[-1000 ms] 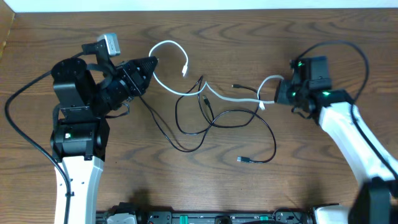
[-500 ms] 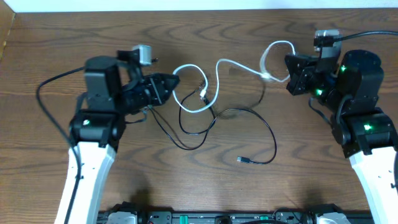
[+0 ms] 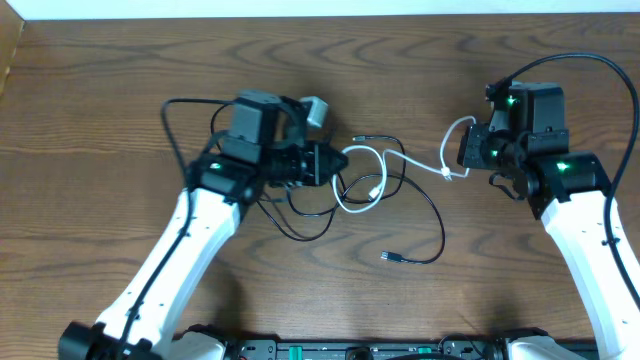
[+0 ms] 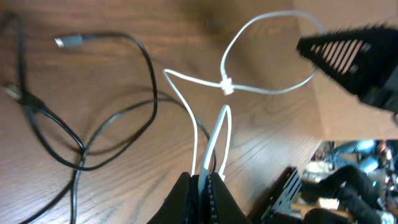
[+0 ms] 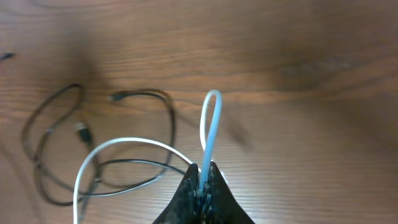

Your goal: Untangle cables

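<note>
Both are clamped on the one white cable [image 4: 227, 85]: left gripper [image 3: 328, 165] mid-table, right gripper [image 3: 466, 152] further right. It hangs clear above the black cables [image 3: 390, 257] lying on the table [image 3: 100, 120]. Count: one white, two black I think.

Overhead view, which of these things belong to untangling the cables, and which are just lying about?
Part of the job:
- white cable, pinched in two places
- black cables, looped loosely under it
- left hand, shut on the white cable
- right hand, shut on the white cable

Not part of it:
- wooden table
- thick black cord fixed to the right arm
</note>
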### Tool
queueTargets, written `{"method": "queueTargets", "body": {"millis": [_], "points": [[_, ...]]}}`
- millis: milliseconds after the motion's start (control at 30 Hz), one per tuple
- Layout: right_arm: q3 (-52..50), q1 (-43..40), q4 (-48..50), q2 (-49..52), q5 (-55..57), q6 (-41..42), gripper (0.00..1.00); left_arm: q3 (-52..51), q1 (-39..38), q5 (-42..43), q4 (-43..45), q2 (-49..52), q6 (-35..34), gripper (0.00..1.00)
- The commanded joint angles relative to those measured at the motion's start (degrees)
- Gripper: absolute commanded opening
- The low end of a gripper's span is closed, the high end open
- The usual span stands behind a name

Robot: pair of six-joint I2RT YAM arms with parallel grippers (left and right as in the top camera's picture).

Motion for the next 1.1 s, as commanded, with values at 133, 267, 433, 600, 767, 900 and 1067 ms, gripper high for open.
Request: {"method": "queueTargets", "body": {"millis": [133, 267, 433, 600, 767, 900, 1067], "points": [[0.07, -2.34, -2.69, 0.59, 12.41, 0.81, 0.01, 0.61, -8.98, -3.98, 9.55, 5.44, 1.36, 0.07], [0.07, -6.67, -3.39, 0.59, 13.49, 2.86, 0.01, 0.61, -9.53, -4.02, 12.22, 5.46, 1.36, 0.30], [0.07, -11.28, -4.74, 0.59, 13.49, 3.17, 0.01, 0.61, -8.07, -4.20, 8.39, 5.46, 1.68, 0.56], [0.07, -12.26, -6.10, 0.61, 13.35, 3.17, 0.01, 0.61, -7.91, -11.74, -0.37, 5.46, 1.99, 0.56], [0.02, -12.22, -6.95, 0.66, 13.27, 2.47, 0.27, 0.61, -7.91, -15.72, -6.14, 5.46, 1.97, 0.57], [0.02, -12.24, -6.71, 0.72, 13.18, 2.34, 0.52, 0.61, -7.91, -16.02, -8.15, 5.46, 1.97, 0.57], [-0.46, -12.17, -6.78, 0.72, 5.42, 2.32, 0.62, 0.61, -7.91, -16.02, -8.15, 5.46, 1.97, 0.57]]}}
